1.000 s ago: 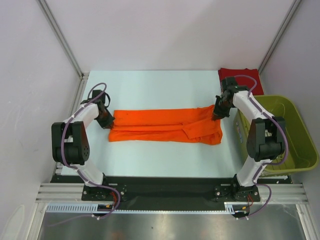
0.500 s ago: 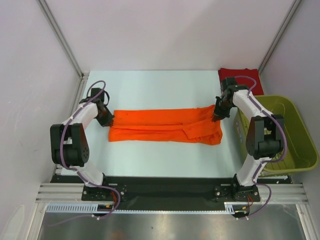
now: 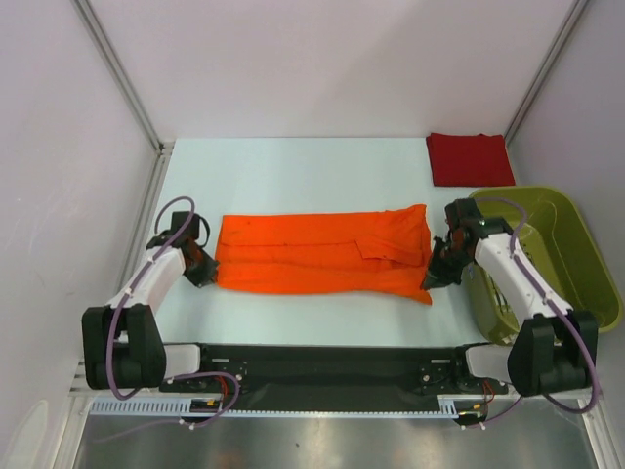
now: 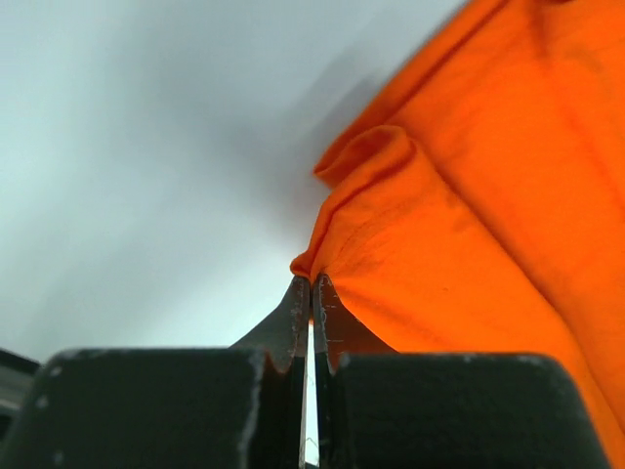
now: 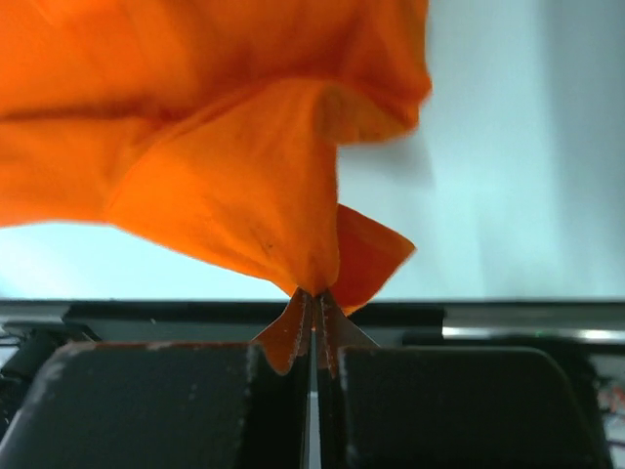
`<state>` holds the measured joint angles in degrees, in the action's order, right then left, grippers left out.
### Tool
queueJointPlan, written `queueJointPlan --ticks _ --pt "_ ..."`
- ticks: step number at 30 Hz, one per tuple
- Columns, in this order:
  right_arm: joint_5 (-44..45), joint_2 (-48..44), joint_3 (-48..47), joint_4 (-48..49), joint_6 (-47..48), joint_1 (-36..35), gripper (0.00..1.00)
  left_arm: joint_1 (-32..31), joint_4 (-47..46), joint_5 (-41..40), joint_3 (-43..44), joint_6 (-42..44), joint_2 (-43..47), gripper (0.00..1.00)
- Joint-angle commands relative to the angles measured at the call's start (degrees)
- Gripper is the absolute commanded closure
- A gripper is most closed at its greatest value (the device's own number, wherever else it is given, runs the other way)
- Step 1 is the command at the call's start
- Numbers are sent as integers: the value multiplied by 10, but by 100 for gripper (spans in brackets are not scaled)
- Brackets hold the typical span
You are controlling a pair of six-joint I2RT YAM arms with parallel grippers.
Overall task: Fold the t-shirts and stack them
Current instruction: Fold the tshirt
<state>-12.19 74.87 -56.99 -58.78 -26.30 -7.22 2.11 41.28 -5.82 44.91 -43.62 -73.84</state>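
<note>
Item: orange shirt (image 3: pixel 322 252); lying on the table (image 3: pixel 293 176) as a long flat band, already doubled lengthwise; its long axis is running left to right, crosswise to both arms.

Left gripper (image 3: pixel 207 274): sitting at the band's left end, by the near corner; jaws clenched, pinching a peak of orange cloth between the tips, as the left wrist view is showing.

Right gripper (image 3: pixel 433 278): sitting at the band's right end, by the near corner; jaws clenched likewise, pinching a bunched orange fold that is lifting off the surface in the right wrist view.

Governing relation: the band is stretching straight between the two pinches, one arm at each end, neither nearer to its middle; the next fold is probably going to shorten this axis, one end carried over to the other.

Item: red shirt (image 3: pixel 469 159); lying folded as a small rectangle at the far right corner, well apart from the orange one, nearer the right arm.

Item: basket (image 3: pixel 586 264); standing to the right, just beside the right arm.
</note>
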Motion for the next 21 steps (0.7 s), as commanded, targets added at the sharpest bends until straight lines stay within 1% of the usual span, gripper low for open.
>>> queueJointPlan --ticks 1,4,8,10,12,16,21 --pt "-15 -42 50 -36 -35 -13 100 2 20 -32 -25 -57 41 100" --pt "-36 -54 90 -58 -43 -26 100 3 30 -38 -48 -76 72 100" --pt "-17 -95 112 -69 -63 -52 100 4 48 -51 -84 -110 114 100" --pt "-26 -104 133 -69 -64 -60 100 5 59 -59 -103 -123 134 100" --pt "-42 -106 150 -65 -68 -70 100 10 67 -65 -116 -125 140 100" --pt "-46 -115 178 -49 -89 -111 100 25 79 -70 -132 -122 142 98" --pt "-41 -133 195 -49 -106 -119 100 25 86 -57 -138 -128 121 99"
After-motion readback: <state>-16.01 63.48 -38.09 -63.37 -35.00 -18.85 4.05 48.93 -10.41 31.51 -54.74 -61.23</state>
